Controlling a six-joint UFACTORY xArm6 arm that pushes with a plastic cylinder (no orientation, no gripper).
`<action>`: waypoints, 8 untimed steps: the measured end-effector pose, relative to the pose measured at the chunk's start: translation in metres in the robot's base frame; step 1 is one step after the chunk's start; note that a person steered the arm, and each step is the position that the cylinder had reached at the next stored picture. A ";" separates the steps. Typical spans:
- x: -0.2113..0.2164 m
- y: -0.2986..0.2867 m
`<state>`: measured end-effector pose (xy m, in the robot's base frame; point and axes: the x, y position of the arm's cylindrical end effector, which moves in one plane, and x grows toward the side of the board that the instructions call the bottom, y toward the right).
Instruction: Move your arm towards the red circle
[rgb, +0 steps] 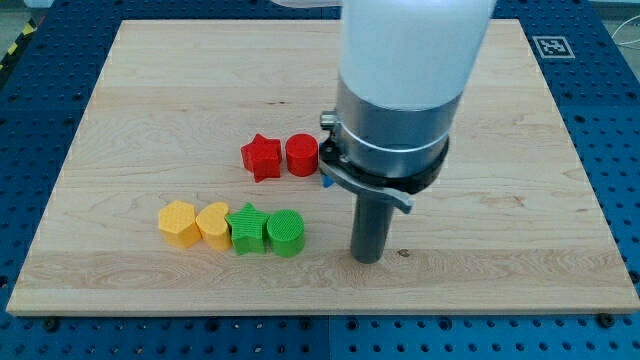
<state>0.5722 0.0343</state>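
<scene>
The red circle (302, 155) sits near the middle of the wooden board (150, 100), touching a red star (262, 157) on its left. My tip (368, 258) rests on the board to the lower right of the red circle, well apart from it. A small bit of a blue block (325, 183) shows just right of the red circle; the arm's body hides most of it.
A row of touching blocks lies at the lower left: a yellow hexagon (178, 223), a yellow heart (213, 224), a green star (246, 229) and a green circle (286, 233). The green circle is left of my tip.
</scene>
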 end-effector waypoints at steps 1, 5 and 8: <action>0.000 -0.021; -0.078 -0.010; -0.071 -0.016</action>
<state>0.5013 0.0184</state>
